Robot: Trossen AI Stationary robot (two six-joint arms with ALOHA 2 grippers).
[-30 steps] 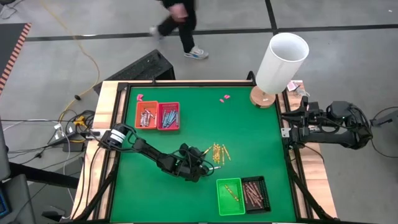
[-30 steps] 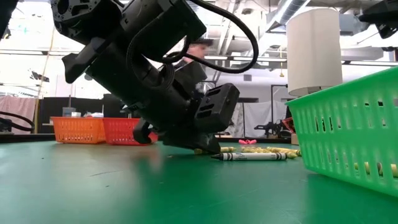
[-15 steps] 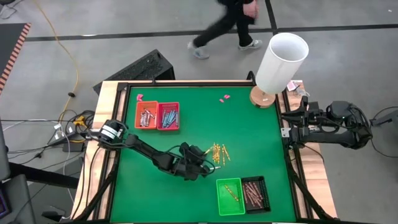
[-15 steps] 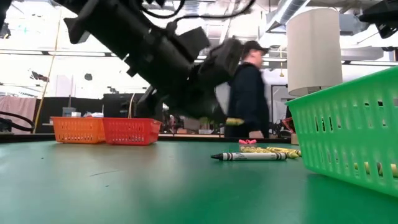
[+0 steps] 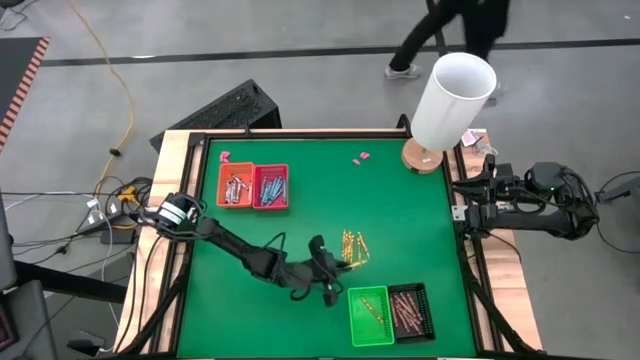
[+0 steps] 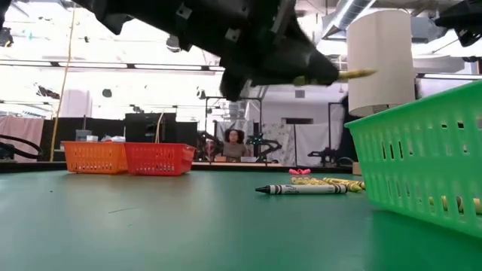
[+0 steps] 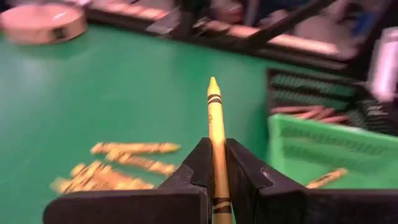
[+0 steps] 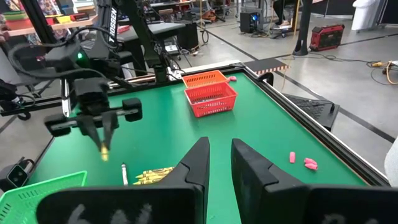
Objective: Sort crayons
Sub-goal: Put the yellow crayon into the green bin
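My left gripper (image 5: 335,278) is shut on a yellow crayon (image 7: 214,112), well above the table between the pile of yellow crayons (image 5: 352,245) and the green tray (image 5: 370,316). It also shows in the low view (image 6: 301,71) and the right wrist view (image 8: 102,134). The green tray holds one yellow crayon (image 5: 372,308). A black tray (image 5: 410,310) beside it holds brown-red crayons. An orange tray (image 5: 236,186) holds grey crayons and a red tray (image 5: 271,186) holds blue ones. My right gripper (image 8: 219,155) waits, open and empty, at the table's right edge (image 5: 460,205). My left gripper pinches the crayon's rear half (image 7: 216,163) between its two fingers. The crayon lies along the fingers, and its pointed front end (image 6: 355,74) sticks out past the fingertips. It is lifted clear of the table, roughly level in the low view and pointing to the table's right.
A tall white cylinder (image 5: 452,100) on a round wooden base stands at the far right corner. Pink scraps (image 5: 361,158) lie near the far edge. One crayon (image 6: 301,189) lies apart in front of the pile. A person walks on the floor beyond the table.
My left gripper was down at the left side of the yellow pile. It has risen with one yellow crayon and gone toward the table's right and near edges, toward the green tray. The crayon is now lifted clear of the table.
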